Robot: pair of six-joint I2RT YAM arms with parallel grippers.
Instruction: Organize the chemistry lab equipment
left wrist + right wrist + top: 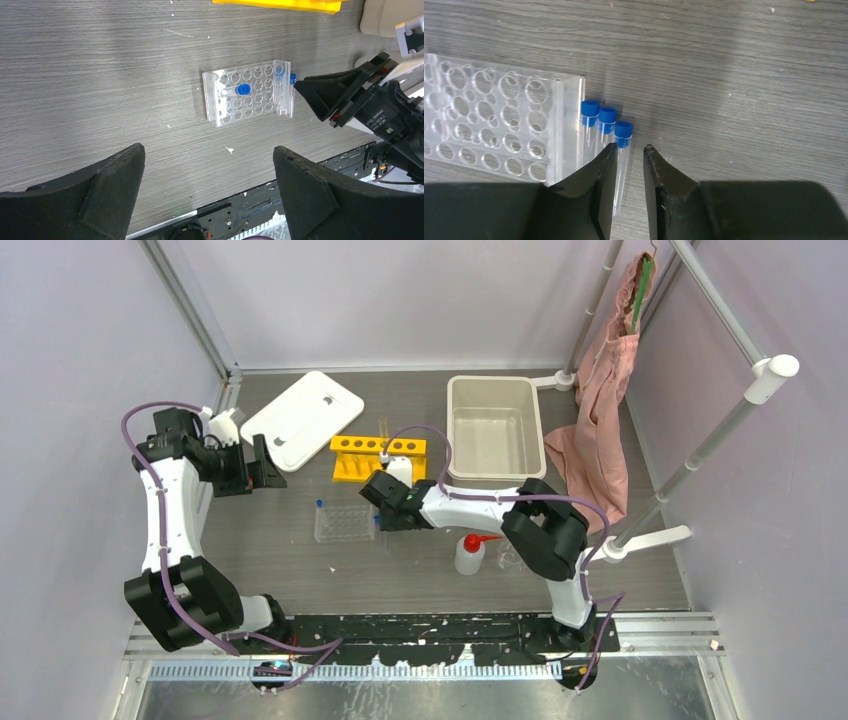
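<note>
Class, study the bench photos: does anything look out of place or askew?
Yes. Three blue-capped vials lie flat on the table beside the clear tray, instead of standing in its holes like the slotted vial.

**Left jaws wide, right jaws nearly together**

The left arm (165, 510) folds up the frame's left side, and the left gripper (209, 150) is spread wide. The right arm (470, 502) reaches leftward to centre frame. The right gripper (629, 146) points down, fingers narrowly parted.
</note>
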